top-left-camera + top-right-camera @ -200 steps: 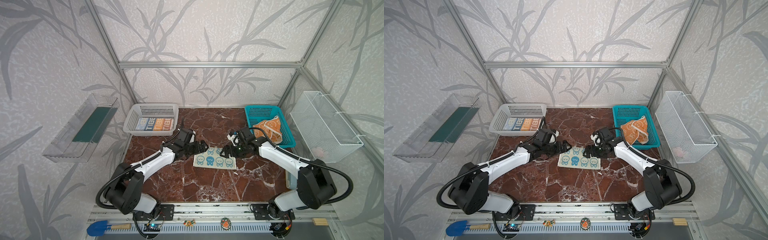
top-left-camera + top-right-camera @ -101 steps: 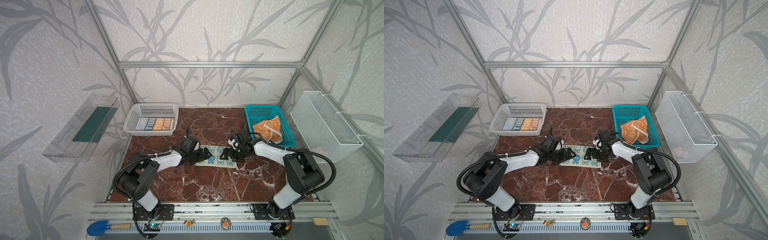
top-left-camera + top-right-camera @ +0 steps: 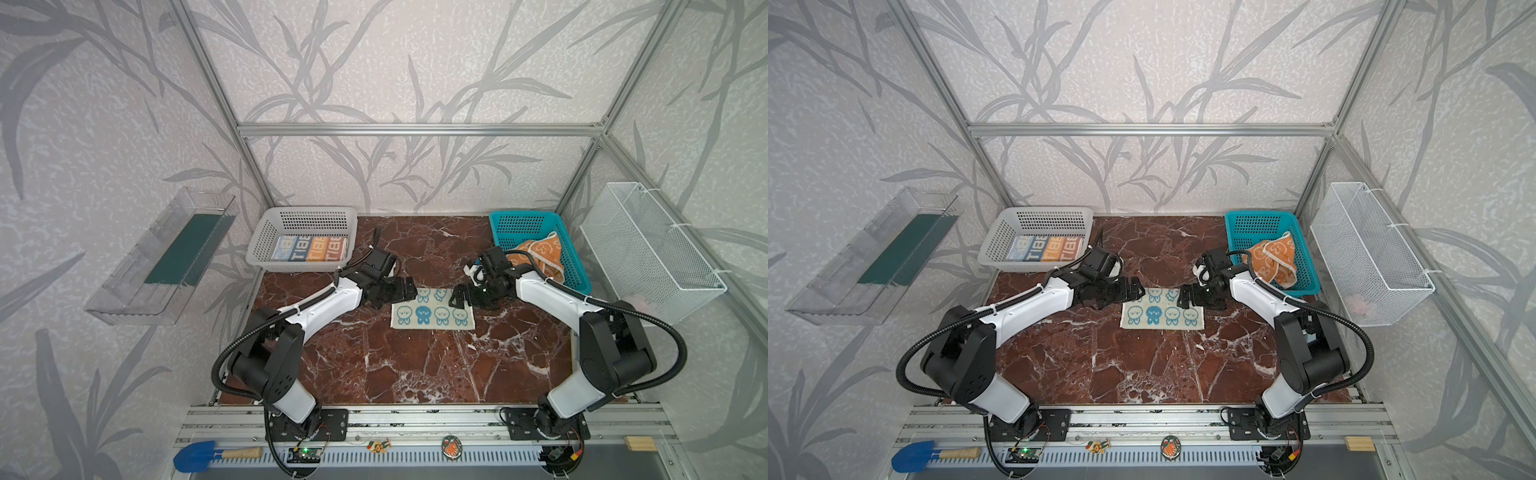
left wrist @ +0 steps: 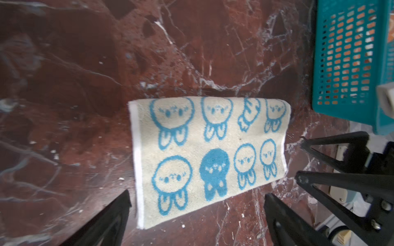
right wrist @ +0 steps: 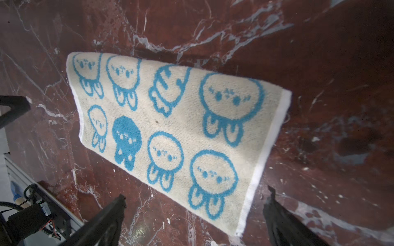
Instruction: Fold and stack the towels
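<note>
My left gripper (image 3: 409, 291) and right gripper (image 3: 458, 296) are wide open, empty. The bunny towel (image 3: 433, 311) lies flat between them. I should pinch its corners evenly so it folds straight.

Both top views are taken from high above and on the near side of the cream-and-blue bunny towel (image 3: 432, 309), tilted down toward the rear wall, so the whole surface (image 3: 415, 365) and both arms are shared almost equally. The towel is looked down on at close range in each wrist view: past the left tool (image 4: 196, 193) from one short end, past the right tool (image 5: 196, 191) from the opposite end. The towel is shared by all four views.
</note>
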Robot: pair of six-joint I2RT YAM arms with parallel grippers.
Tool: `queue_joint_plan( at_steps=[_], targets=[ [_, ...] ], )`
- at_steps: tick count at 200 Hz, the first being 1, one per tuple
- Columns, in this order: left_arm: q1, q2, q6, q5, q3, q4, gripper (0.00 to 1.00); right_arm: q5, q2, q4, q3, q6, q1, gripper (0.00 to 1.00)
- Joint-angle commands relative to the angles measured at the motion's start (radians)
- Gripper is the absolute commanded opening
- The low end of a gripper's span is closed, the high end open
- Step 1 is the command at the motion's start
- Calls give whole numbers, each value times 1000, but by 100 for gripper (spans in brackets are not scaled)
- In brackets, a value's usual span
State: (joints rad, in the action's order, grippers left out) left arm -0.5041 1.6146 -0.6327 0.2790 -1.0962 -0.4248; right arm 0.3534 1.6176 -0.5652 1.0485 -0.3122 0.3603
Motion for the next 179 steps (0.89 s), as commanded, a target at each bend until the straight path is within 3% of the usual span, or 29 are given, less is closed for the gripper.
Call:
queue_joint_plan(
  at_steps=[1, 113, 165, 179],
  targets=[
    [30, 61, 55, 16, -27, -132, 99, -48, 9, -60, 6, 30, -3, 99],
    [37, 280, 103, 109, -174, -169, 94, -14, 115, 41, -44, -11, 12, 99],
    [34, 377, 134, 118, -244, -237, 82, 13, 156, 79, -42, -45, 41, 99],
    [32, 399, 138, 123, -251, -241, 74, 30, 170, 96, -40, -58, 50, 99]
  ],
)
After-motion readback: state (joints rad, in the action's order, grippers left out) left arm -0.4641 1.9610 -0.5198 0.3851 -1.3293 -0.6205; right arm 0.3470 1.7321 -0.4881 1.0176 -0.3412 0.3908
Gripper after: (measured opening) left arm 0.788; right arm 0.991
